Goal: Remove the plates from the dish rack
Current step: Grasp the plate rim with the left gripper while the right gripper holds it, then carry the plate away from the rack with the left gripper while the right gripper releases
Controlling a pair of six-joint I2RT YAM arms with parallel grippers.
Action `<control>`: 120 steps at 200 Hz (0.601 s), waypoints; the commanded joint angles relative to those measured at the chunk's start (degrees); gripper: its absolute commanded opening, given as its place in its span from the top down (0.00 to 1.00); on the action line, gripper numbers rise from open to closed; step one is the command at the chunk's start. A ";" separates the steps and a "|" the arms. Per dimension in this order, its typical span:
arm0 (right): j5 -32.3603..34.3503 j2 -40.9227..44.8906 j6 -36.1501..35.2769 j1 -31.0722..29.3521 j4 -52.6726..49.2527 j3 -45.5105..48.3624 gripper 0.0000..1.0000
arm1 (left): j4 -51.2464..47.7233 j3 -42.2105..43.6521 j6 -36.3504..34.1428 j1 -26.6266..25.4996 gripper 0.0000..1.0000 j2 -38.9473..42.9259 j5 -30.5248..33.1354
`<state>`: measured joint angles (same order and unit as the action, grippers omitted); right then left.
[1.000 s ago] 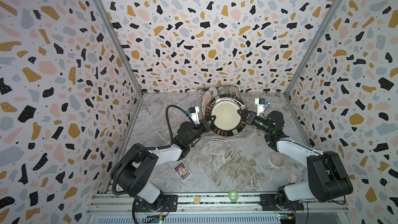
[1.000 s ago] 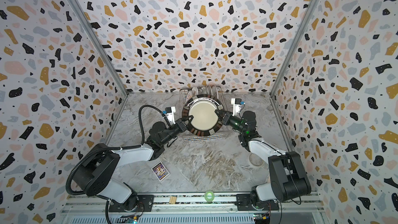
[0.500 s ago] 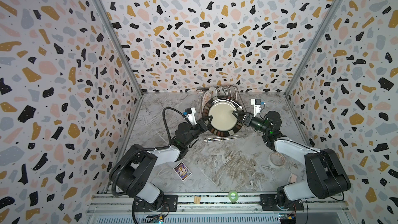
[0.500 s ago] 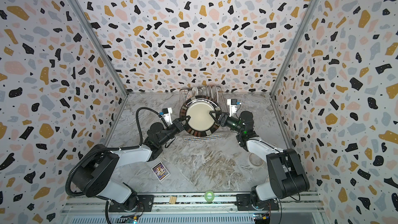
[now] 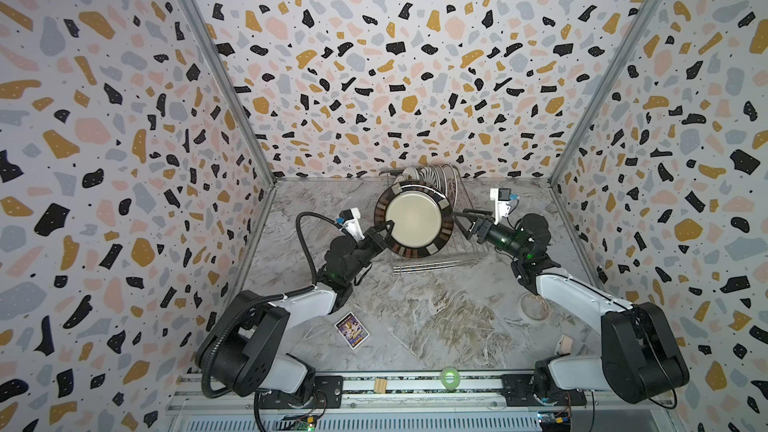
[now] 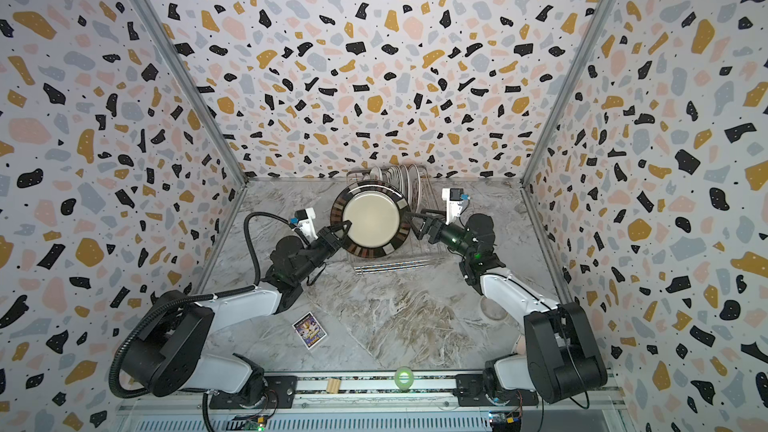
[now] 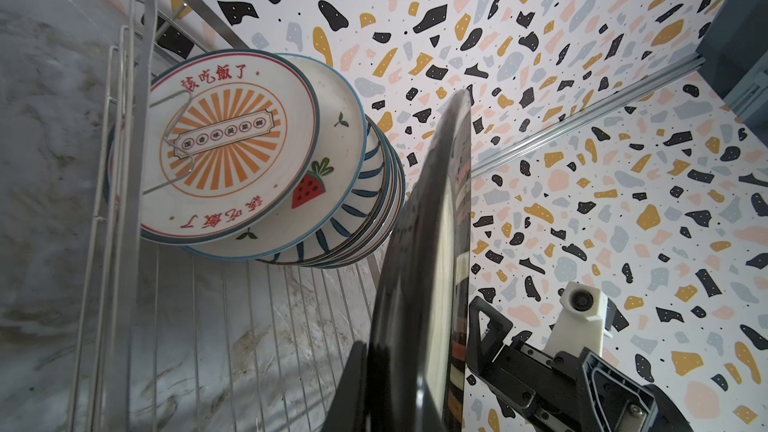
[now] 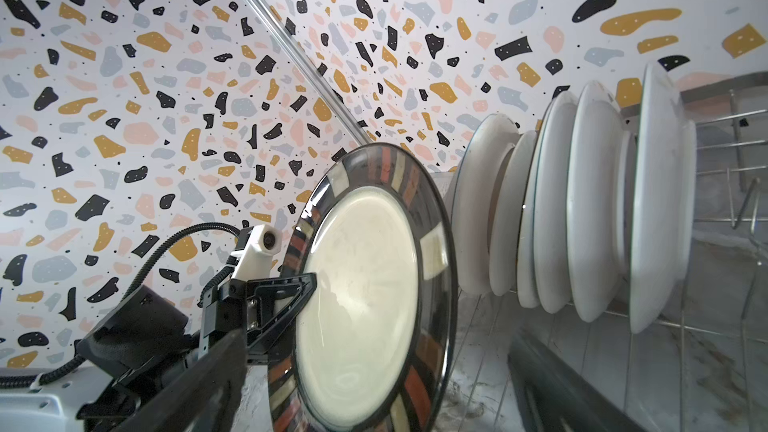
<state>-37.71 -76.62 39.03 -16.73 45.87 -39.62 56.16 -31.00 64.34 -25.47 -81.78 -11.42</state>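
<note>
- Two pincers flank one plate. The left pincer is clamped tight on the left rim of the dark-rimmed plate, which stands on edge over the near end of the dish rack.
- With only one grip on the rim, the plate will likely want to swing. The left arm would do well to lift it slowly and straight up. The views do not settle whether its lower edge is clear of the wires.
- The other plates stand in a row at the rack's far end, and the carried plate should be kept away from them.
- The right pincer gapes wide just beside the plate's right rim and grips nothing. It is best kept out of the plate's path.
- Writing: the card on the table is too small to read. In the left wrist view the sunburst plate bears the red characters 該吃飯了, printed twice. Its centre banner cannot be read.
</note>
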 commanded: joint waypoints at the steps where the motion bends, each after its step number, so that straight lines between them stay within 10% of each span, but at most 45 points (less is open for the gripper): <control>1: -2.04 3.12 -4.71 -0.53 2.38 0.94 0.01 | 14.91 0.37 4.36 2.97 1.00 3.70 -0.76; 120: 26.49 -0.90 -28.44 -24.27 -20.20 -12.16 0.01 | -1.42 11.08 9.49 13.08 1.00 22.26 20.25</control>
<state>-19.62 -75.68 17.39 -36.56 32.18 -46.41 46.85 -20.14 69.19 -14.37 -63.16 2.33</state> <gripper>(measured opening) 0.988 0.124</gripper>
